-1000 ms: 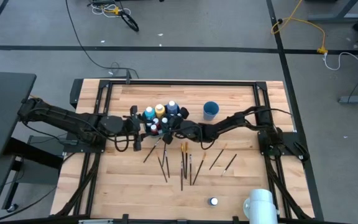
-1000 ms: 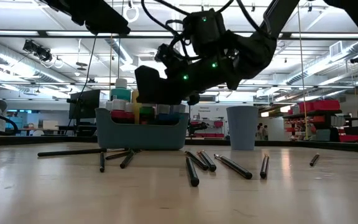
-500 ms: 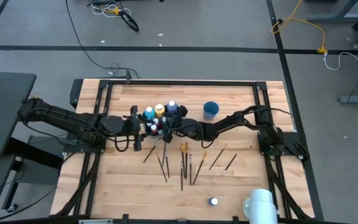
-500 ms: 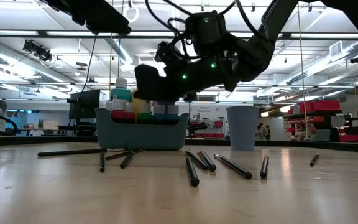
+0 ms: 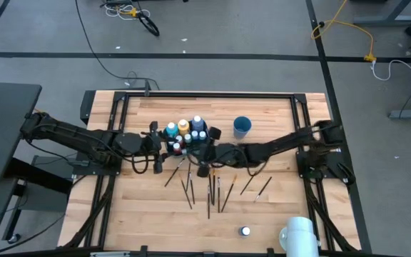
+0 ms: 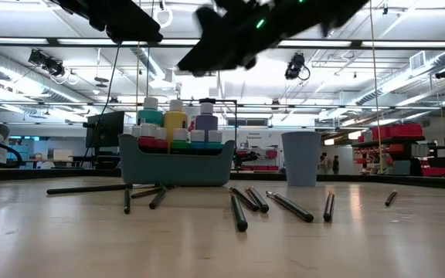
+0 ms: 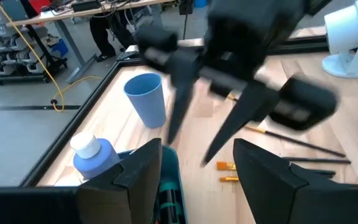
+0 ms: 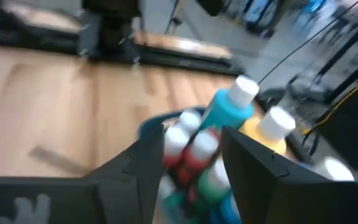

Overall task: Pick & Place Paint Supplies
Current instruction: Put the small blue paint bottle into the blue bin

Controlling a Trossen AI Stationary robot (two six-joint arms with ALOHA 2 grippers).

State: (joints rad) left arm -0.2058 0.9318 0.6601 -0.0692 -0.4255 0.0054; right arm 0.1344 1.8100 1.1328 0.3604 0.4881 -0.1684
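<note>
Wooden slat table point(image 5: 277, 214); teal plastic bin point(image 6: 176, 161) packed with upright white-capped paint bottles point(image 5: 184, 133). Thin paintbrushes point(image 5: 212, 189) lie fanned near bin. Right gripper point(image 5: 200, 158) empty, fingers apart, above brushes; left gripper point(image 5: 157, 151) half open beside bin.

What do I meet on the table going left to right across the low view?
Long dark paintbrush lying flat → teal plastic bin packed with white-capped paint bottles → blue plastic cup → short dark paintbrush far right.
</note>
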